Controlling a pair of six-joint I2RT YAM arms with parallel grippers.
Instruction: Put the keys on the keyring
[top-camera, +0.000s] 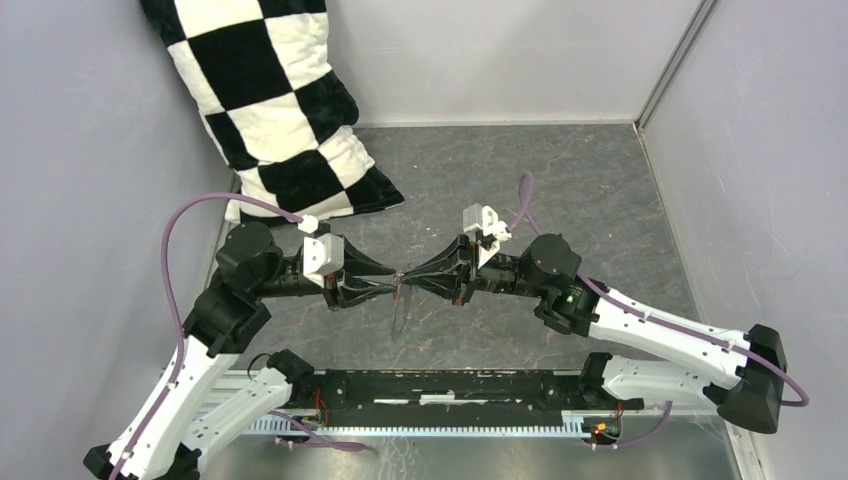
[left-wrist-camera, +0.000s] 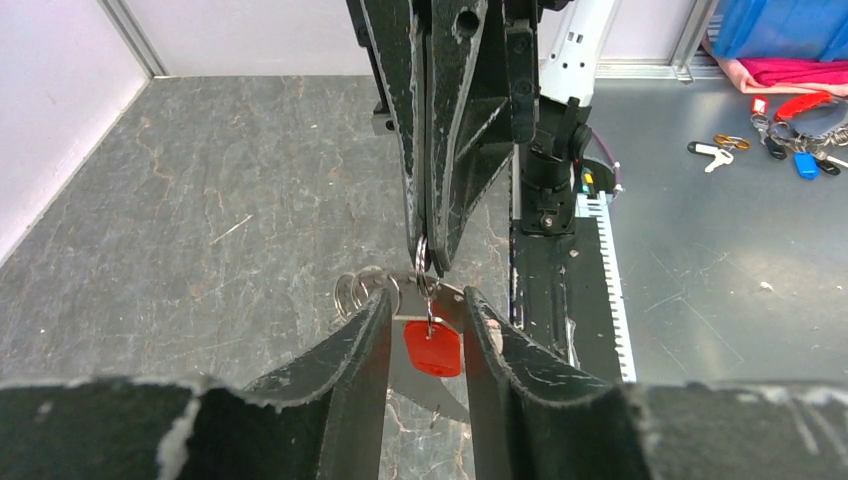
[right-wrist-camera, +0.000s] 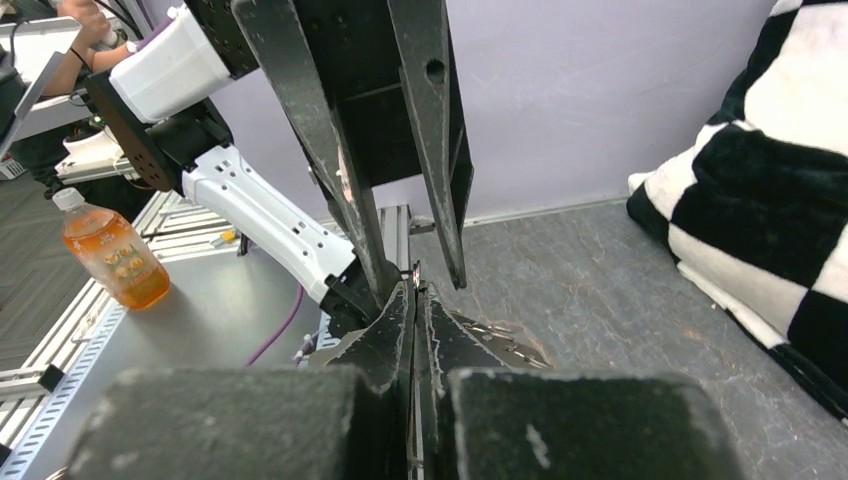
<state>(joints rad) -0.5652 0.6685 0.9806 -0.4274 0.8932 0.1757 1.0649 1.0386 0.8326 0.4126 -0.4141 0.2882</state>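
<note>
Both grippers meet tip to tip above the middle of the table. My right gripper (left-wrist-camera: 424, 262) is shut on a small metal ring (left-wrist-camera: 421, 252). From that ring the red-headed key (left-wrist-camera: 432, 347) hangs on a thin link. My left gripper (left-wrist-camera: 427, 305) has its fingers apart, one on each side of the red key, with a gap at both sides. The grey band of the keyring (left-wrist-camera: 447, 287) runs across behind the key between the left fingertips and droops below them (top-camera: 400, 318). Small split rings (left-wrist-camera: 353, 291) sit by the left finger. In the right wrist view a bit of the metal ring shows at the shut tips.
A black-and-white checked pillow (top-camera: 285, 110) lies at the back left. Grey walls close in the table on three sides. A black rail (top-camera: 450, 385) crosses the near edge. Off the table stand an orange drink bottle (right-wrist-camera: 110, 255) and a heap of loose keys and tags (left-wrist-camera: 790, 150).
</note>
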